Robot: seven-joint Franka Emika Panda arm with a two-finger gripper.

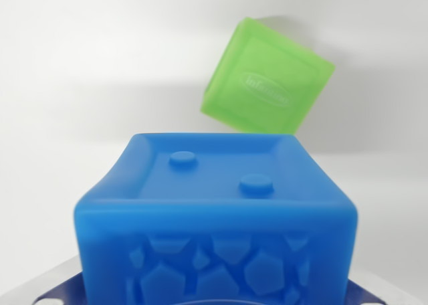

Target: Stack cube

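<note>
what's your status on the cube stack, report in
End effector: closed on the blue cube, only its edges show. Blue cube close under camera, two studs up. Green cube beyond it, turned askew. White surface between them bare.

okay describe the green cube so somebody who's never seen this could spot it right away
Start at the big blue cube filling the lower half of the wrist view, the one with two round studs on its upper face. Look just past its far edge, slightly to the wrist view's right: the green cube sits there on the white surface, translucent, turned askew, with an embossed oval logo.
</note>
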